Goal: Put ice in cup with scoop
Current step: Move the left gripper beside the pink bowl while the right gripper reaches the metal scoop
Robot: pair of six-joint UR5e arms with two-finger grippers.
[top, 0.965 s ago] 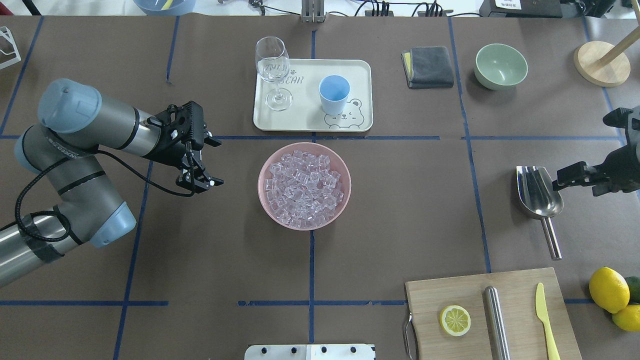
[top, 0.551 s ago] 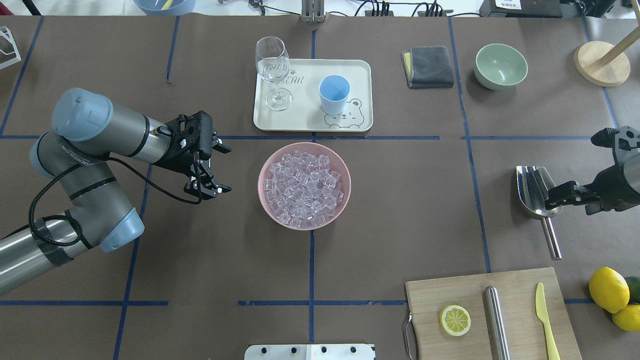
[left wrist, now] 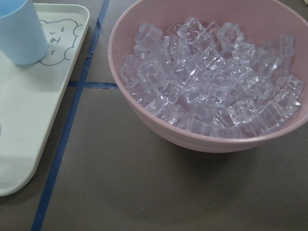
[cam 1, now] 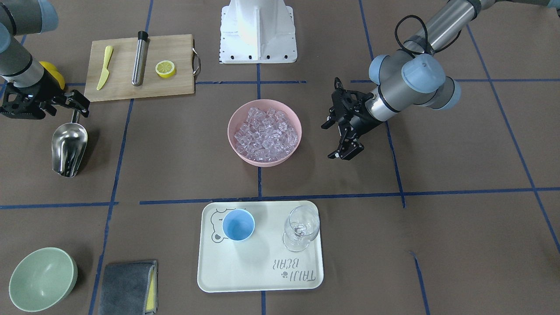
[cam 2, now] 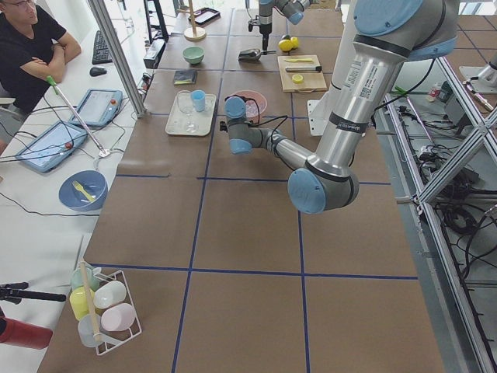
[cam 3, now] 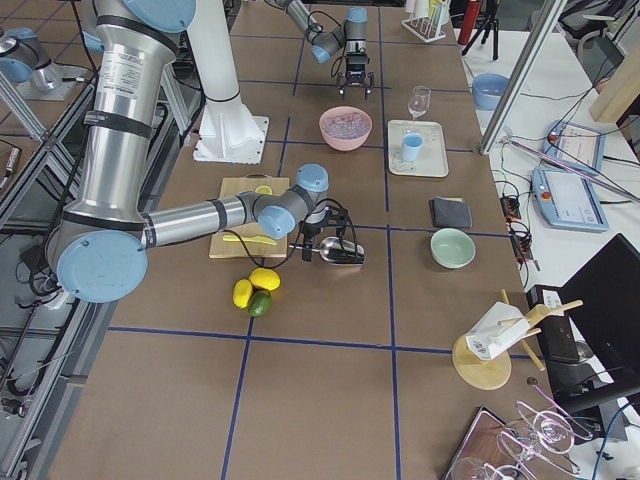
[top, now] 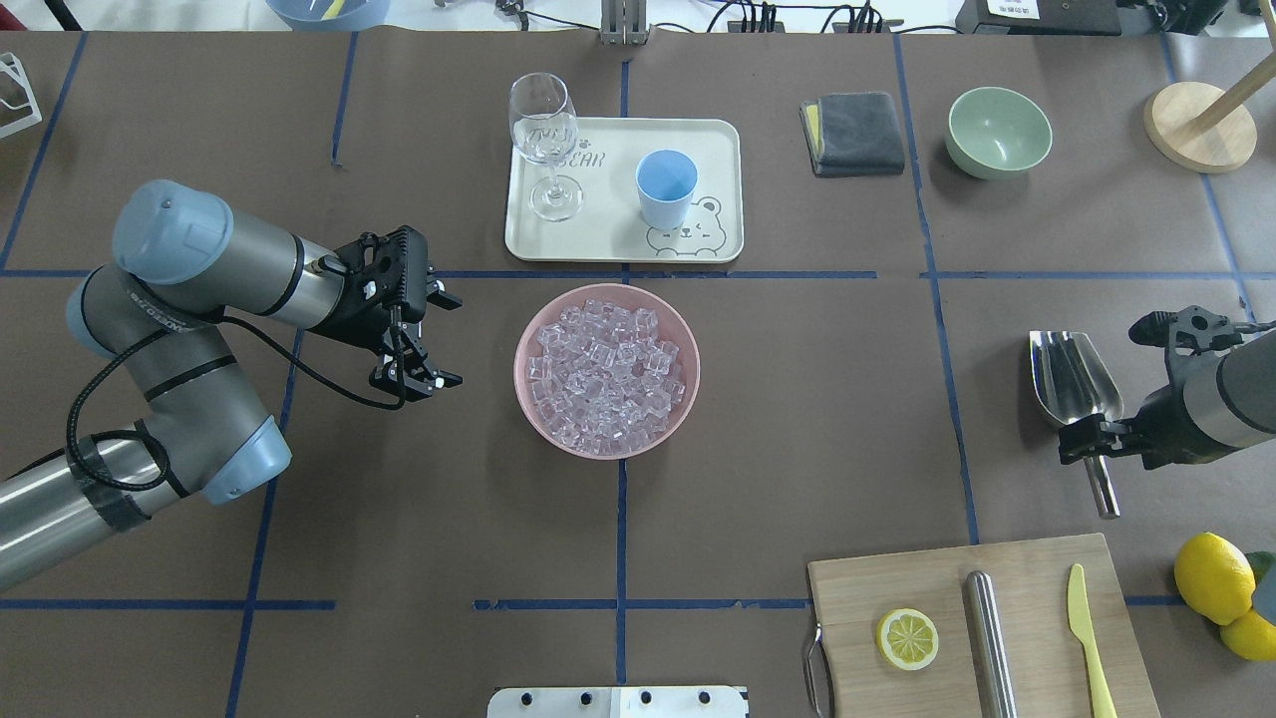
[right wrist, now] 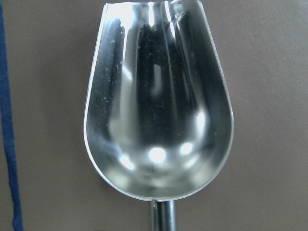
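The ice [top: 606, 369] fills a pink bowl [top: 519, 371] at the table's middle and shows close up in the left wrist view [left wrist: 211, 91]. The light-blue cup [top: 666, 187] stands empty on a cream tray [top: 718, 140] behind the bowl. The steel scoop [top: 1075, 384] lies on the table at the right, trough up, and fills the right wrist view [right wrist: 159, 110]. My right gripper [top: 1092, 444] is open just above where the handle meets the trough. My left gripper [top: 446, 339] is open and empty, left of the bowl, pointing at it.
A wine glass [top: 543, 130] stands on the tray beside the cup. A grey cloth [top: 852, 133], a green bowl [top: 999, 130] and a wooden stand [top: 1196, 125] are at the back right. A cutting board [top: 1037, 568] with half a lemon, a steel cylinder and a knife, and lemons [top: 1214, 576], lie front right.
My right gripper has moved from beside the scoop's trough back toward its handle. My left gripper moved a little toward the bowl. The scoop has not moved.
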